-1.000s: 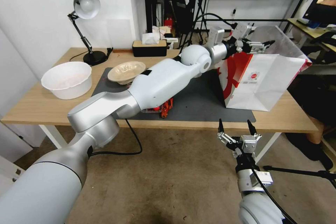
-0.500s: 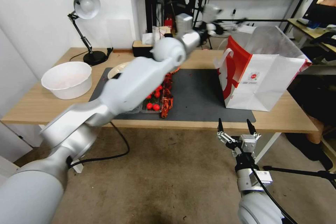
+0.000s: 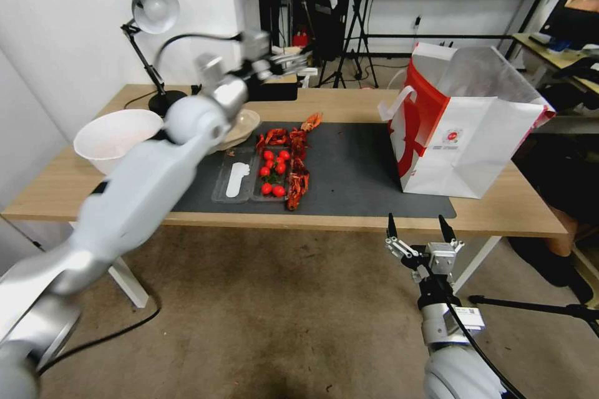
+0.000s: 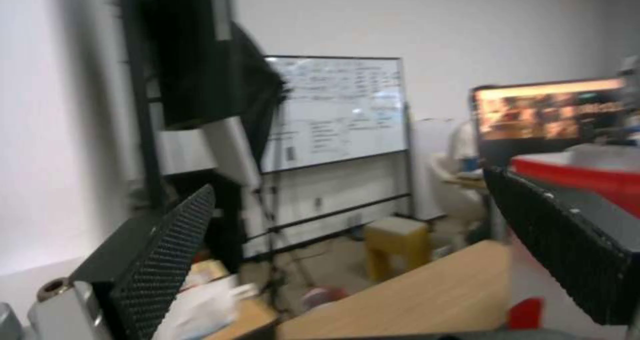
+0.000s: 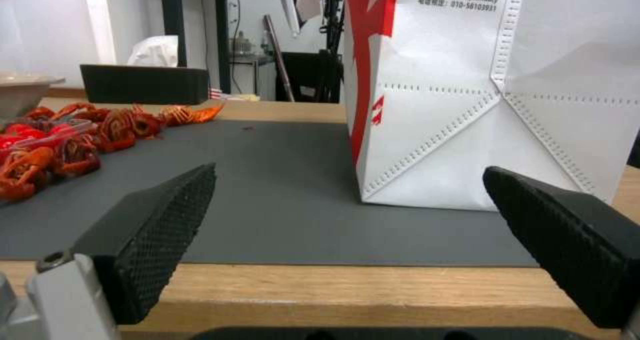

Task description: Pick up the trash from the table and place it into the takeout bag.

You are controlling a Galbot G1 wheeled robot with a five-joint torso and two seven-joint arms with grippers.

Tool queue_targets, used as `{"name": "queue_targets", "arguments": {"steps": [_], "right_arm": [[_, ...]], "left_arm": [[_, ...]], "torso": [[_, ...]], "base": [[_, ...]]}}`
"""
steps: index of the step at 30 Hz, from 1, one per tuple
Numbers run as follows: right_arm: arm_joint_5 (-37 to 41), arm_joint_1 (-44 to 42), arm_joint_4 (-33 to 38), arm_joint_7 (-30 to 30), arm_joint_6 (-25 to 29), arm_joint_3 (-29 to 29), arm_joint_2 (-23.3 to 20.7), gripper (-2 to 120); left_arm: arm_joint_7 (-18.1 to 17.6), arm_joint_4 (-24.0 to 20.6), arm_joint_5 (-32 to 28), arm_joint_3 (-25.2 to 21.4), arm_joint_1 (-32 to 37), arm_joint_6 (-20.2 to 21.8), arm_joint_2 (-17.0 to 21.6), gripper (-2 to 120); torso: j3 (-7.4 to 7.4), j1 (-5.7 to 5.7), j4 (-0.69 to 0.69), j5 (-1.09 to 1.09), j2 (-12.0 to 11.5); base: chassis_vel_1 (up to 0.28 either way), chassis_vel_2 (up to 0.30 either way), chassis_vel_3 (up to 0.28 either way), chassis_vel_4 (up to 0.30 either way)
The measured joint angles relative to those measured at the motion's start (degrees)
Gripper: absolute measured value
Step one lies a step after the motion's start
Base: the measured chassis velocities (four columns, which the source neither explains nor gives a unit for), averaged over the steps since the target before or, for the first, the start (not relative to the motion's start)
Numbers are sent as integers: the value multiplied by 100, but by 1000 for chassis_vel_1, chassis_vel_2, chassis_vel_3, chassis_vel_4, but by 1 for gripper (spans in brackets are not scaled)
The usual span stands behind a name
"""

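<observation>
Start from the mat (image 3: 349,168) and read across. Your left gripper (image 3: 288,62) has swung away from the bag's mouth, where it hung a second ago, and now hangs above the far left corner of the mat, over the beige bowl (image 3: 240,128). In its wrist view the jaws stand wide apart with nothing between them, so whatever it took to the bag has probably been let go there.

That swing has uncovered what the arm was hiding: a clear tray (image 3: 253,177) on the left part of the mat, with red crayfish shells (image 3: 296,165) and small red tomatoes (image 3: 272,171) in and beside it. This looks like the trash left to clear, and the bowl at the mat's far left edge likely goes too.

The bag (image 3: 462,131) stands upright on the right end of the mat, mouth open, as before.

Your right gripper (image 3: 419,230) is parked a little above the table (image 3: 75,190) edge, in front of the mat's right part, unmoved, fingers spread wide on nothing.
</observation>
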Motion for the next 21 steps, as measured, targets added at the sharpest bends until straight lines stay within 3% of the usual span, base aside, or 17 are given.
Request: {"name": "queue_targets", "arguments": {"steps": [1,5,7,9,11,13,21], "right_arm": [[0,0,0,0,0,0,0,100],[-62,-60,5,37,-25,-23,27,100],[-78,-73,6,44,-25,-26,30,100],[-128,-131,10,78,-26,-40,53,100],[-134,-140,10,82,-26,-44,58,100],[-153,-160,-24,98,-26,-68,76,100],[-204,-220,-34,115,-12,-100,128,100]], "left_arm": [[0,0,0,0,0,0,0,100],[-420,-638,450,-806,1253,-58,266,100],[-480,-721,555,-960,1473,-70,264,100],[-657,-1010,895,-1459,2142,-61,132,100],[-701,-1088,991,-1568,2310,-61,70,100],[-854,-1361,1379,-1948,3002,-49,-205,100],[-1141,-1721,2059,-2565,4137,-193,-696,100]], "torso": [[0,0,0,0,0],[0,0,-1,0,0],[0,0,-2,0,0],[0,0,-2,2,0],[0,0,-3,2,0],[0,0,-2,0,0],[1,0,-3,1,-1]], "base": [[0,0,0,0],[0,0,0,0],[0,0,0,0],[0,0,0,0],[0,0,0,0],[0,0,0,0],[0,0,0,0]]}}
